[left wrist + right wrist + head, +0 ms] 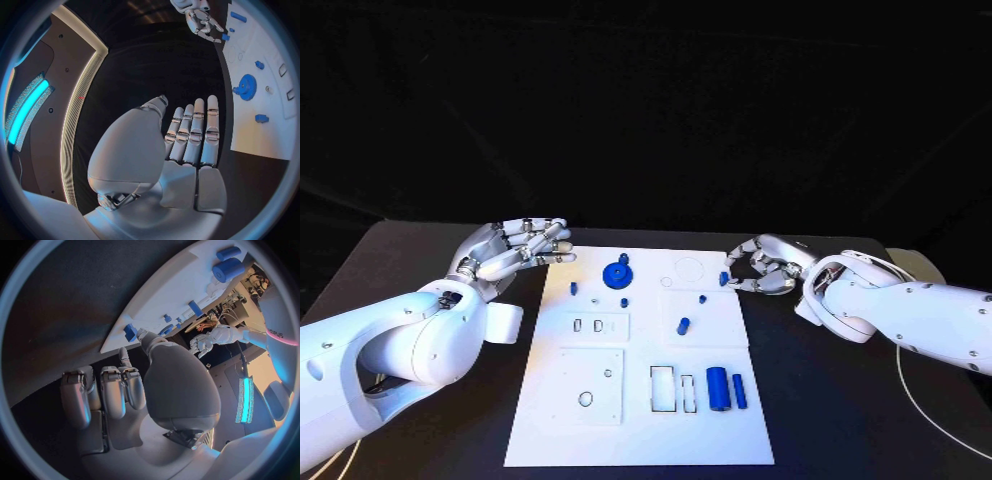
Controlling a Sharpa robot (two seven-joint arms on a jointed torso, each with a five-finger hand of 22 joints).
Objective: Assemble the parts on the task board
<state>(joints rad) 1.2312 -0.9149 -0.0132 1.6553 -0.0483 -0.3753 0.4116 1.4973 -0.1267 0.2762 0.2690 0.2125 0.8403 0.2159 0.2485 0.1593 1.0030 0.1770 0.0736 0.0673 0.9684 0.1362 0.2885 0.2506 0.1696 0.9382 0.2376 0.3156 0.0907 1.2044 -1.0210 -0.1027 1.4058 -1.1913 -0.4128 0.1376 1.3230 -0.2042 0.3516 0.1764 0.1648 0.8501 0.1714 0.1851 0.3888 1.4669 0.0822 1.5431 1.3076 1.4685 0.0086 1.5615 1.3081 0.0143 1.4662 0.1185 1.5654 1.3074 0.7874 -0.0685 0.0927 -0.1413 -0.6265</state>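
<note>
The white task board [639,420] lies in the middle of the table. On it are a blue gear [616,273], a blue cylinder [717,388] beside a thin blue bar [738,390], and several small blue pegs such as one at mid-board [682,325]. My left hand [524,245] hovers at the board's far left corner, fingers straight and apart, holding nothing; its fingertips point toward the gear's side. My right hand [762,265] is at the board's far right edge with curled fingers. Its thumb tip reaches a small blue piece [724,279] [130,332] lying on the edge.
The board has several cut-outs: a pair of narrow slots [589,326], a square plate with holes [593,385] and rectangular pockets [672,390]. Black table [848,400] surrounds the board. A white cable [913,395] runs along my right arm.
</note>
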